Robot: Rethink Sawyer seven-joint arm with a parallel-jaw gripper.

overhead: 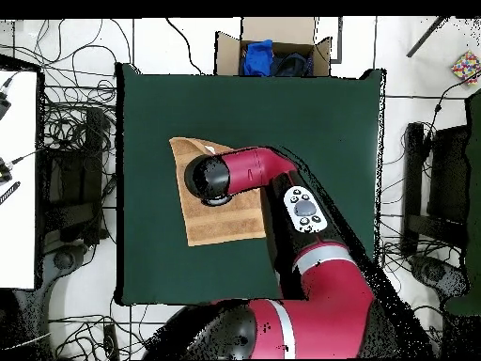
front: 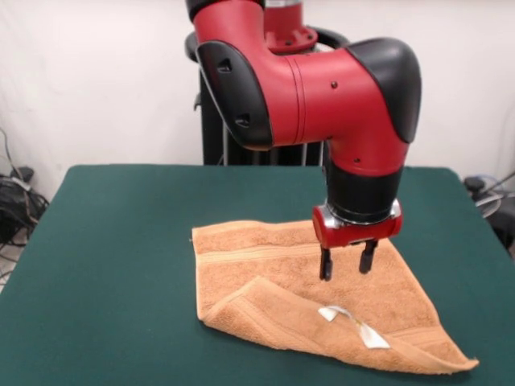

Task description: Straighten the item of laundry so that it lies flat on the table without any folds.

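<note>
One orange-tan towel [front: 322, 289] lies on the dark green worktop [front: 113, 257] before your red and black arm [front: 322, 88], and it is not yet flat: in the front view the edge nearest the camera is turned back over the cloth, making a thick doubled band that runs from the towel's left side toward its lower right corner. You can see a small white care tag [front: 354, 324] curling up from that folded part, and a woven band crossing the single layer behind it. Your pincer [front: 347, 262] hangs just above the middle of the towel, its two black fingers [front: 326, 264] pointing straight down and standing a modest gap apart with nothing between them; from this angle you cannot tell whether the tips touch the terry or hover just clear of it. Seen from overhead, the towel [overhead: 218, 218] sits left of the worktop's [overhead: 319, 122] centre, well inside every edge, with the arm's wrist [overhead: 214, 177] covering its upper part so that the pincer itself is hidden there. Beyond the far edge of the worktop in that view you have an open cardboard box [overhead: 278, 39] holding blue and dark cloth, and cables [overhead: 75, 113] trail across the floor on both sides.
</note>
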